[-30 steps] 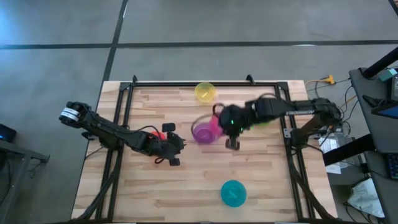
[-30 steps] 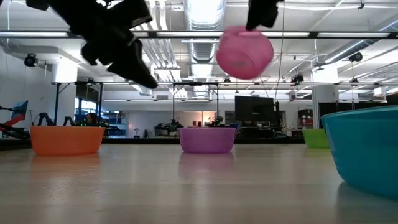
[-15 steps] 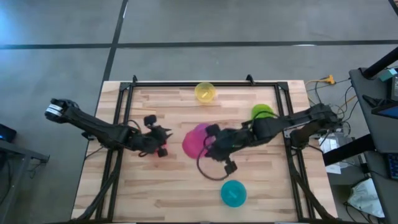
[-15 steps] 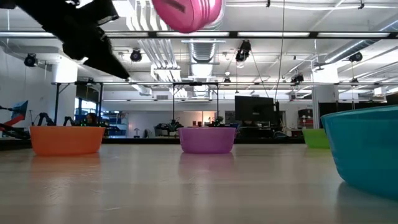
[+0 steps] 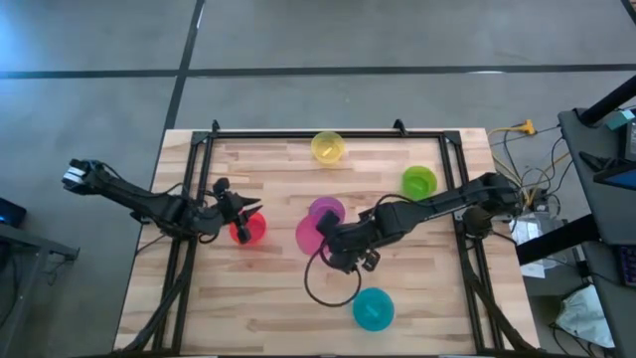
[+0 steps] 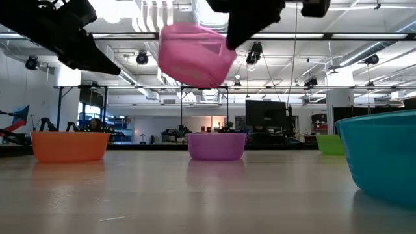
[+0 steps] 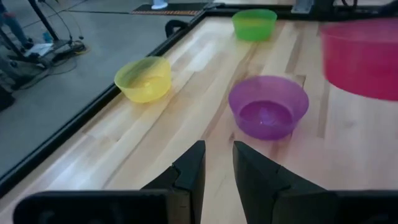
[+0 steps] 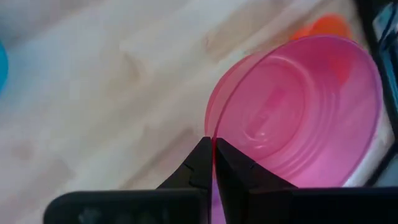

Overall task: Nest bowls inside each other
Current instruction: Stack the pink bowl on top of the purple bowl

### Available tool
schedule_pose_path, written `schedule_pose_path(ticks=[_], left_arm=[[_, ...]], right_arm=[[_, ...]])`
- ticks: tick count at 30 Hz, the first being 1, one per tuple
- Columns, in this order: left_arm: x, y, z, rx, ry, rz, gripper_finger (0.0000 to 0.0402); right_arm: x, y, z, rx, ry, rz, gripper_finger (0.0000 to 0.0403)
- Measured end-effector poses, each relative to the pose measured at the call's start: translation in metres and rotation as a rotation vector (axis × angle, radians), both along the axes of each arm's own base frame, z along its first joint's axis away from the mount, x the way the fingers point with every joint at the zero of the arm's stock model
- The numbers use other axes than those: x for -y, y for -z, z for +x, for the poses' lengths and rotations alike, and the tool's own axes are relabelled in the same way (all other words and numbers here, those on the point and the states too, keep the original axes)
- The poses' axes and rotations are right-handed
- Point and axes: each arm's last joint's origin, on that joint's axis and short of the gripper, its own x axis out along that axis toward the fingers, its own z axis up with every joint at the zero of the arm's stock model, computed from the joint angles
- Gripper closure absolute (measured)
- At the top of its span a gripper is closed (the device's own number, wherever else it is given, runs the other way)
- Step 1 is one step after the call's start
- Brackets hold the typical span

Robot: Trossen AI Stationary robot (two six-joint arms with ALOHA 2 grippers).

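Since earlier, right gripper (image 5: pixel 338 251), clamped on pink bowl (image 5: pixel 310 235) rim, carries it over purple bowl (image 5: pixel 326 211) mid-worktop. Left gripper (image 5: pixel 241 207) empty, slightly apart. Tilted bowl may miss nesting.

Light butcher-block wooden tabletop (image 5: pixel 268 298) with a black metal frame (image 5: pixel 298 132) round its edges. Grey concrete floor (image 5: pixel 99 50) all around, dark seam line (image 5: pixel 298 71) crossing it at 12 o'clock of the table. At 3 o'clock: dark side desk (image 5: pixel 601 149) and a tangle of yellow and white cables (image 5: pixel 522 129). Low view: open hall beyond, long ceiling strip lights (image 6: pixel 214 10), black monitor (image 6: pixel 263 117) on a far bench.
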Motion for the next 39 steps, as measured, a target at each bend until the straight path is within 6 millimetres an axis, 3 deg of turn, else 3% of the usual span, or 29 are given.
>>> schedule_pose_path(ticks=[8,17,22,30,39], left_arm=[[0.002,0.0,0.004,0.021,0.006,-0.006,0.0334],[0.004,0.003,0.01,-0.015,0.017,0.026,0.0334],[0.004,0.002,0.011,-0.011,0.017,0.025,0.0334],[0.004,0.002,0.011,-0.005,0.017,0.023,0.0334],[0.004,0.001,0.011,-0.002,0.017,0.022,0.0334]], right_arm=[[0.019,0.006,0.012,-0.064,-0.002,-0.054,0.0394],[0.063,0.011,0.015,-0.112,0.106,-0.055,0.0394],[0.077,0.016,0.015,-0.138,0.131,-0.025,0.0394],[0.08,0.029,0.011,-0.183,0.144,-0.028,0.0394],[0.08,0.029,0.013,-0.16,0.17,-0.014,0.0394]])
